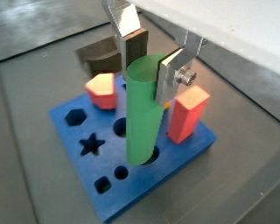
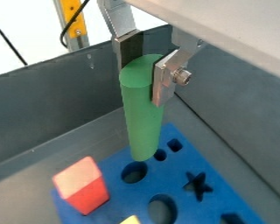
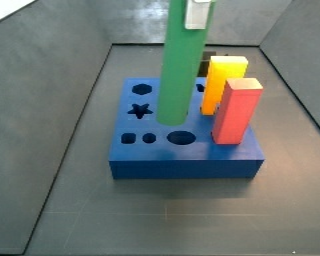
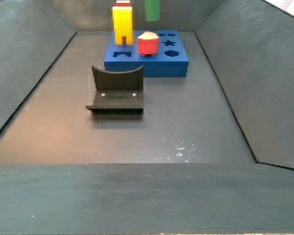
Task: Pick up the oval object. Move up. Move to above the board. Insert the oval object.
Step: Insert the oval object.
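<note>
Clearly, in both wrist views the claw (image 1: 149, 54) (image 2: 146, 59) clamps the top of the upright green oval object (image 1: 143, 109) (image 2: 139, 109), whose lower end hangs above the blue board (image 1: 78, 179) (image 2: 230, 175), beside a red block (image 1: 188, 114) and a star hole (image 1: 92, 144). Next, a side view shows the peg (image 3: 182, 65) standing over the board (image 3: 183, 165) near a yellow block (image 3: 224, 78). Lastly, a side view shows the fixture (image 4: 117, 88) on the counter (image 4: 137, 138) before the board (image 4: 168, 64)

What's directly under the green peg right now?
The green peg, held upright in the gripper, has its lower end in the air above the blue board. The peg is not inserted in any hole, and the large oval hole can be seen.
</note>
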